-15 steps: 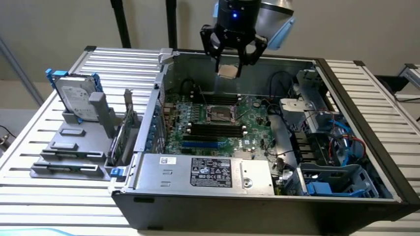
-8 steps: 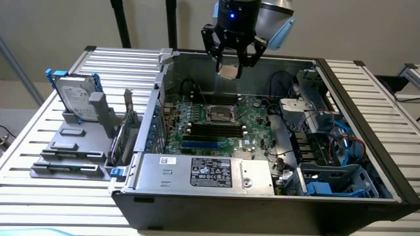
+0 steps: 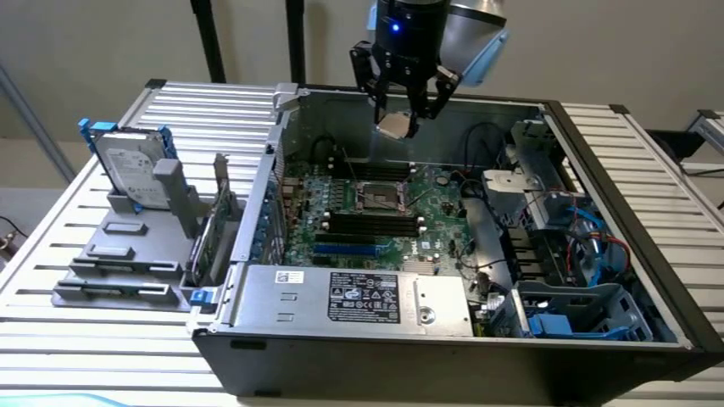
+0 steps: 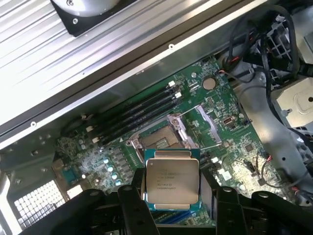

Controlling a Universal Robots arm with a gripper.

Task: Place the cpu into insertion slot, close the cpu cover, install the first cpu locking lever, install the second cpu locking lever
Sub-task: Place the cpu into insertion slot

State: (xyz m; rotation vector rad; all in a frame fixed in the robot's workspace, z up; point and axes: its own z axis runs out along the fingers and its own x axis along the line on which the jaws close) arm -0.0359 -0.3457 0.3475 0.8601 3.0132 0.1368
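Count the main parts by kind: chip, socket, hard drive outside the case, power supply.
Chip, held in the gripper: 1
Socket: 1
Hard drive, outside the case: 1
Power supply: 1
Total: 4

Robotics lab bench, slatted metal table point(image 3: 63, 339), open PC case point(image 3: 453, 369) at centre, grey jig point(image 3: 125, 254) with hard drive point(image 3: 125, 165) at 9 o'clock, robot arm point(image 3: 476, 21) at 12 o'clock, plain wall point(image 3: 91, 42) behind.
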